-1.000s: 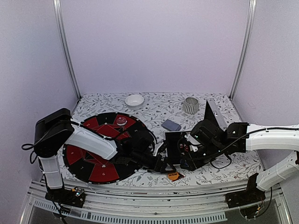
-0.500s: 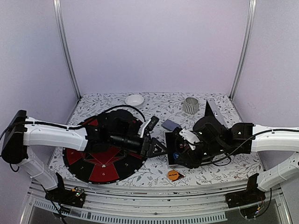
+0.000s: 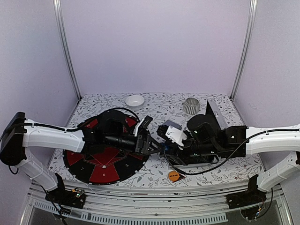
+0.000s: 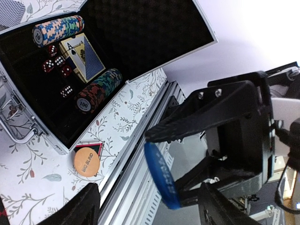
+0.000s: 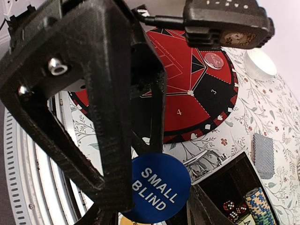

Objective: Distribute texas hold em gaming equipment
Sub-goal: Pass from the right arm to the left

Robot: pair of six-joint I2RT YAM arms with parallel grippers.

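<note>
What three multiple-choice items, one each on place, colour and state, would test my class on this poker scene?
1. Where is the orange disc? A in a bowl; B on the table beside the case; C on the round mat.
2. What colour is the button held by the right gripper? A blue; B white; C red.
3. How is the case? A shut; B open; C upside down.
Answers: B, it lies on the floral table by the case's corner; A, it reads SMALL BLIND on blue; B, its lid stands raised, chips showing.
</note>
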